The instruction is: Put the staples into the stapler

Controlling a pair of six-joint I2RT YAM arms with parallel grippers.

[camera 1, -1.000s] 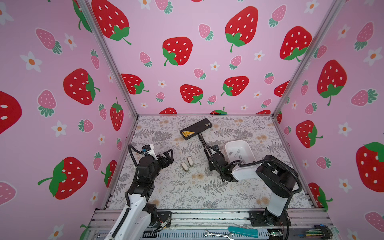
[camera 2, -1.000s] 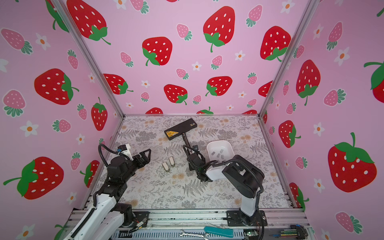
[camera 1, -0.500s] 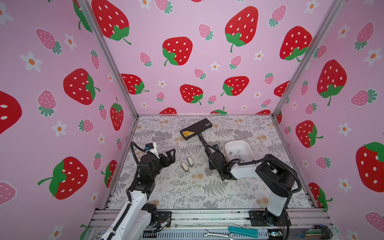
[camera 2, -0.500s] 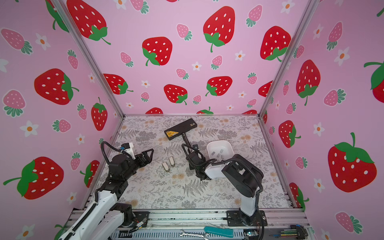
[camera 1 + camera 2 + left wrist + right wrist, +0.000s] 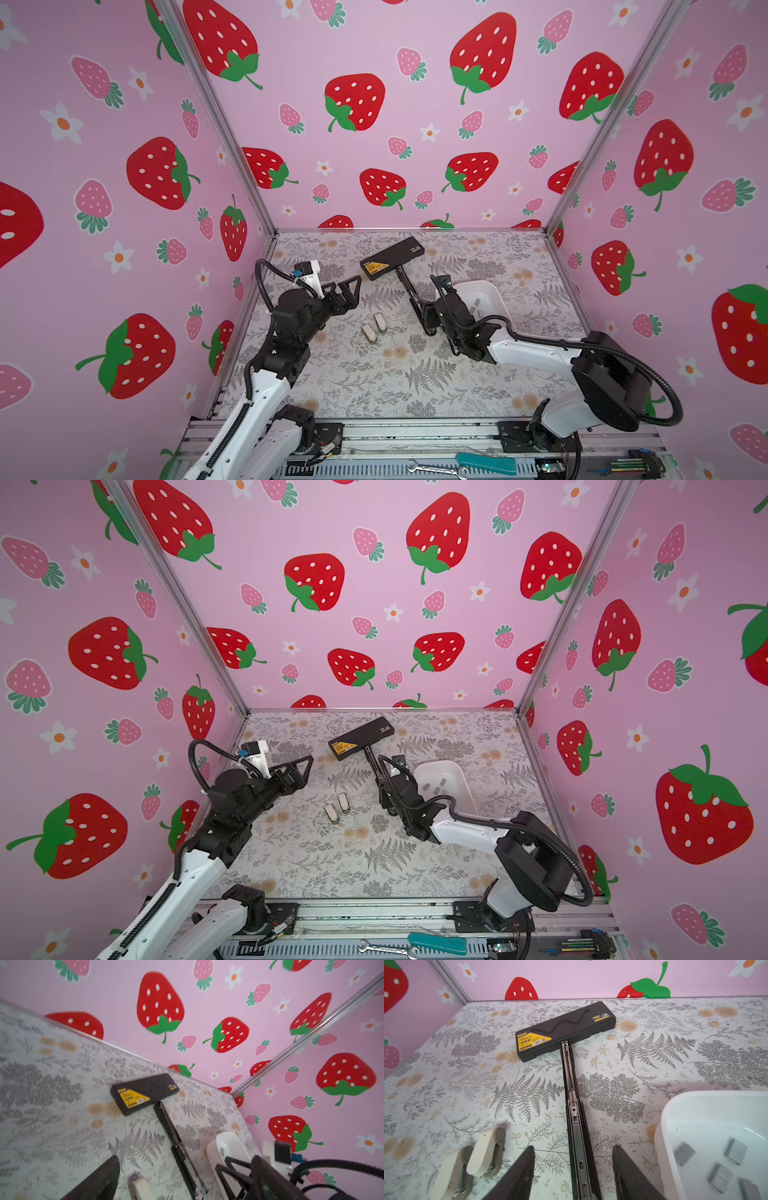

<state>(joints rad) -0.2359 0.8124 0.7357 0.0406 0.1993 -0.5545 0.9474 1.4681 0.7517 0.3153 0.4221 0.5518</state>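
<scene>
Stapler (image 5: 571, 1093) abuts case (image 5: 571, 1020); yellow label (image 5: 532, 1042) illegible.

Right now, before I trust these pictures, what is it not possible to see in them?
Black stapler: its near end lies under the right pincer in both top views and is cut off by the right wrist view's edge.
Staples: one is cut by that edge, so no sure count.
Case label: print too small everywhere.
Small beige staplers: in the left wrist view only a blurred piece shows, cut by the edge.

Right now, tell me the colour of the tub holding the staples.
The tub is white, clearest in the right wrist view.
</scene>
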